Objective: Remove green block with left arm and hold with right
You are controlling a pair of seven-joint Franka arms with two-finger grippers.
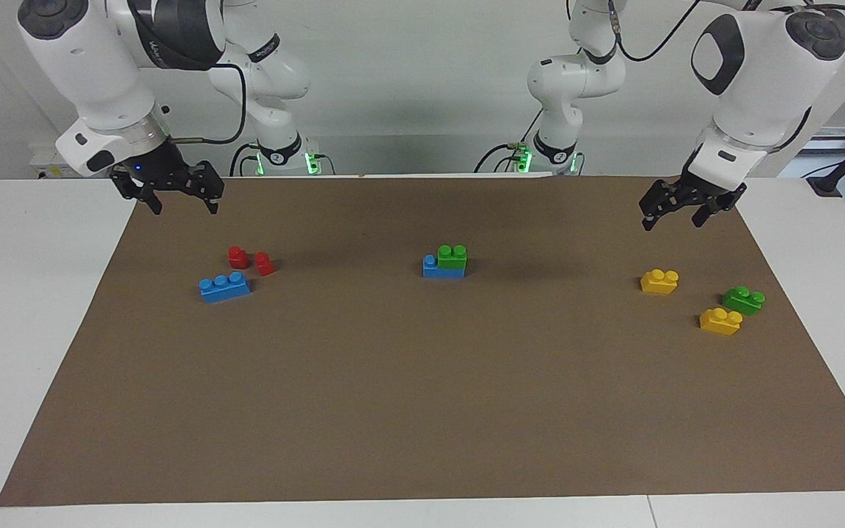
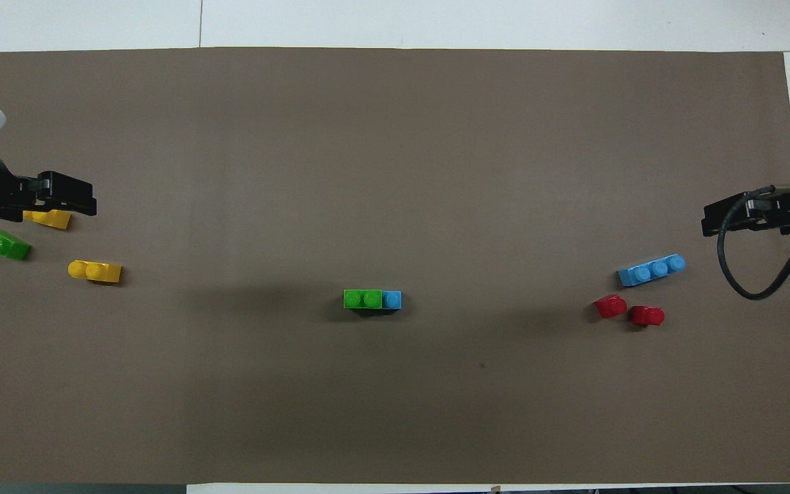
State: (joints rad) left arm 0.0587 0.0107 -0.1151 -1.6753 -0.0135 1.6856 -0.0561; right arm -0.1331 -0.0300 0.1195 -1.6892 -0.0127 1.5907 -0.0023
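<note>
The green block (image 1: 452,256) (image 2: 362,299) sits pressed onto one end of a blue brick (image 1: 443,270) (image 2: 391,300) in the middle of the brown mat (image 1: 422,411). One blue stud shows beside it. My left gripper (image 1: 672,221) (image 2: 88,205) hangs open and empty over the mat at the left arm's end, above a yellow brick. My right gripper (image 1: 185,210) (image 2: 708,226) hangs open and empty over the mat's edge at the right arm's end. Both are well apart from the stack.
At the left arm's end lie two yellow bricks (image 1: 659,281) (image 1: 720,321) and a second green brick (image 1: 743,300) (image 2: 1,243). At the right arm's end lie a blue three-stud brick (image 1: 225,287) (image 2: 651,269) and two red pieces (image 1: 238,257) (image 1: 265,264).
</note>
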